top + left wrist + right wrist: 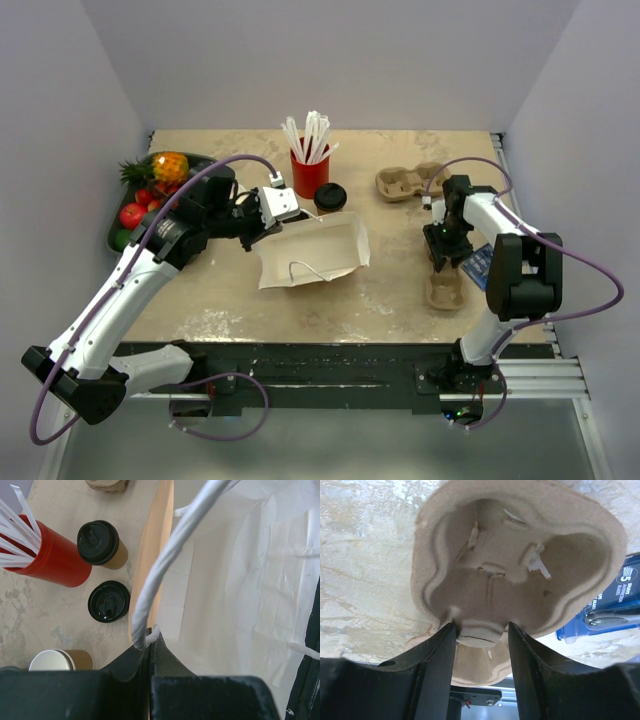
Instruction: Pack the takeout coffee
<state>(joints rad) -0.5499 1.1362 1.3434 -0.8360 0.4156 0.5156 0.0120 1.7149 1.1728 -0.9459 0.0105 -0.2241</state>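
While the left gripper [150,647] is pressed fully together, pinching the rim of the white paper bag [240,580] at the foot of its twisted handle [165,565], the right gripper [481,630] stands half spread, well to the right of the bag, with its fingers on either side of the narrow part of a pulp cup carrier [520,580]. One takeout coffee [98,542] stands upright just beyond the bag's far edge. Near it are one red straw cup [55,560], one loose black lid [109,601] and one lidless cup [50,661]. There are two carriers in all; the second carrier [408,182] lies beyond the bag's right end. A blue packet [615,595] shows a large "5", but its smaller print is only partly readable.
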